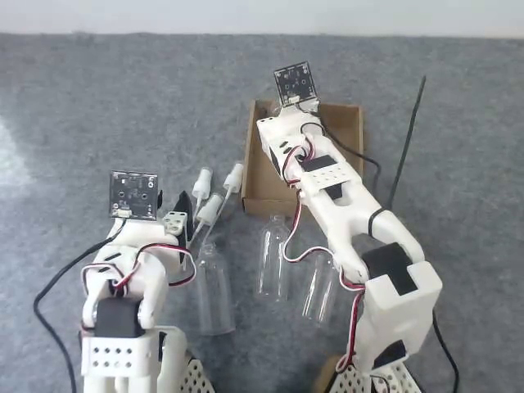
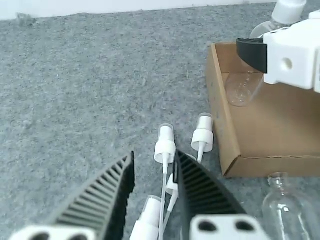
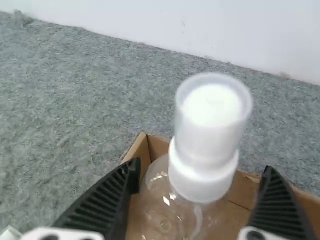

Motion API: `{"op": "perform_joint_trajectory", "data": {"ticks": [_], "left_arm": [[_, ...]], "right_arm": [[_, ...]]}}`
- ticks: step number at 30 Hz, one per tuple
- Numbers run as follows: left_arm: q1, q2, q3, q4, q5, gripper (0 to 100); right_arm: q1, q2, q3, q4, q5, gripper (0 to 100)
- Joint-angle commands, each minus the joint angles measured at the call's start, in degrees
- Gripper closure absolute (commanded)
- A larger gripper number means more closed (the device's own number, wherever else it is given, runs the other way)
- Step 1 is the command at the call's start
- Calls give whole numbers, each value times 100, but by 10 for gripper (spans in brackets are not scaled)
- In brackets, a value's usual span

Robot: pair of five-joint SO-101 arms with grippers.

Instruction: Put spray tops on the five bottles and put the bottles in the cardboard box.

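- Right pincer [image 3: 199, 171]: my jaws stand wide around the capped bottle [image 3: 210, 125] but do not grip it. The bottle's lower part is cut off at the edge of my right wrist view. In the high view my wrist's camera board covers it.
- Capped bottle: white spray top with a clear overcap on. It rests tilted in the cardboard box [image 1: 348, 131], base low near the box's 11 o'clock corner.
- Cardboard box: open, at 12 to 1 o'clock from the middle of the high view. My right arm hides much of its floor.
- Left pincer [image 2: 154, 157]: jaws mostly shut, nothing gripped, low over the table [image 1: 123, 98] at 8 o'clock from the middle.
- Nearest spray top [image 2: 147, 220]: lies between my left jaws and is partly cut off. I cannot tell whether it touches them.
- Middle spray top [image 2: 165, 144] and far spray top [image 2: 202, 136]: just past my left fingertips and near the box's left wall. Their thin dip tubes are hard to trace.
- Left bottle [image 1: 214, 286], centre bottle [image 1: 274, 258] and right bottle [image 1: 319, 286]: uncapped, lying on the table from 7 to 5 o'clock.
- The right bottle is partly behind my right arm and its wires.
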Motion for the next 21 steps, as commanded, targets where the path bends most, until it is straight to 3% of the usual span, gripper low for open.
{"op": "perform_joint_trajectory", "data": {"ticks": [1,14,21], "left_arm": [[-26,-70,-31,-211,-26,888],[-26,-70,-31,-220,-35,888],[-26,-70,-31,-229,-35,888]], "right_arm": [[-92,-180,-519,-66,387,682],[-119,-189,-1371,778,475,681],[-338,-189,-2382,1719,475,682]]}}
